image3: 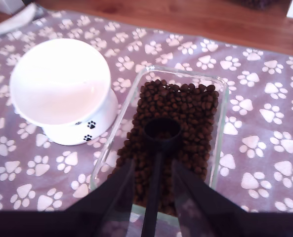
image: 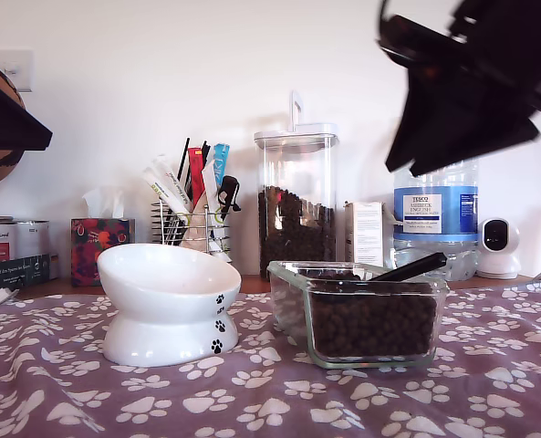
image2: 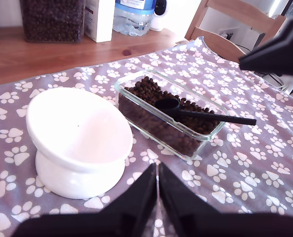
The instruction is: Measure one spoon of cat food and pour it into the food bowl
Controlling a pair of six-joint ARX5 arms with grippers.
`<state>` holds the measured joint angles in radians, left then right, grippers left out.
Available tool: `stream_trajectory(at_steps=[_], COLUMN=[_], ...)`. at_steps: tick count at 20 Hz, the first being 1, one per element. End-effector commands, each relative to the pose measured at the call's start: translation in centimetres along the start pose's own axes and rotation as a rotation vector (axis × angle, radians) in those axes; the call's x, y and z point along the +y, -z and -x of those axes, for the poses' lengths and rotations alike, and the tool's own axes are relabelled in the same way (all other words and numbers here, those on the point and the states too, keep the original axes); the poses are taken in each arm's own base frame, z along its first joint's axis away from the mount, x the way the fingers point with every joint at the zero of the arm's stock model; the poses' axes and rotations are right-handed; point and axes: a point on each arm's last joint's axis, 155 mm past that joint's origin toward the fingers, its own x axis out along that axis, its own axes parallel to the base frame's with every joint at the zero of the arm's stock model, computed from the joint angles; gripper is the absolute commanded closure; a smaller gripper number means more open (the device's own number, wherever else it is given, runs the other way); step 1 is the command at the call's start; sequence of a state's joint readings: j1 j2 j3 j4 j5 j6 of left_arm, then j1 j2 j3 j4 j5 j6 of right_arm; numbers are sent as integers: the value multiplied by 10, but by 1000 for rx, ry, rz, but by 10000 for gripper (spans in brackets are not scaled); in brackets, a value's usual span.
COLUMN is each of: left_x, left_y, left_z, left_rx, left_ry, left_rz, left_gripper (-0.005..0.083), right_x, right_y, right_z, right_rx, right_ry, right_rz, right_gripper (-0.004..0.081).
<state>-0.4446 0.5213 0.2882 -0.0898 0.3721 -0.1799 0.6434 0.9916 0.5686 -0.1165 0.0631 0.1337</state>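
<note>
Paw-print cloth (image3: 265, 148) covers the table under both arms. My second gripper (image3: 153, 197) hangs with jaws spread either side of the spoon (image3: 161, 132), gripping nothing. My first gripper (image2: 157, 197) is closed and empty. That spoon lies on the cat food (image3: 186, 113) in the glass dish (image: 288, 301). Beside it, the food bowl (image3: 57, 81) looks empty, so scooping and pouring both remain.

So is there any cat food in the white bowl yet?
No: in the first wrist view the food bowl is bare white inside, while the cat food sits in the glass dish with the spoon.
</note>
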Motion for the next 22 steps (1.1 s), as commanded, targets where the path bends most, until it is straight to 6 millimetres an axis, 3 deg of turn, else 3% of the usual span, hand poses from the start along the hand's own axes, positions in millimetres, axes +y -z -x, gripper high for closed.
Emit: stream_trajectory(at_steps=[1, 5, 9, 13, 22], left_x=[0, 4, 7, 8, 11], left_y=[-2, -2, -3, -3, -3], left_z=[0, 0, 0, 0, 0], left_rx=[-6, -9, -12, -12, -15], left_ry=[1, -22, -39, -43, -58], left_rz=[-7, -7, -7, -7, -7], left_gripper=[793, 793, 793, 793, 793], right_x=[-1, -3, 3, 12, 9], right_y=[3, 10, 19, 34, 62], right_z=[0, -10, -24, -38, -53], right_rx=[-31, -17, 16, 63, 157], right_ry=[2, 15, -12, -41, -29], right_rz=[-6, 4, 3, 15, 24], right_gripper=[559, 548, 466, 467, 480])
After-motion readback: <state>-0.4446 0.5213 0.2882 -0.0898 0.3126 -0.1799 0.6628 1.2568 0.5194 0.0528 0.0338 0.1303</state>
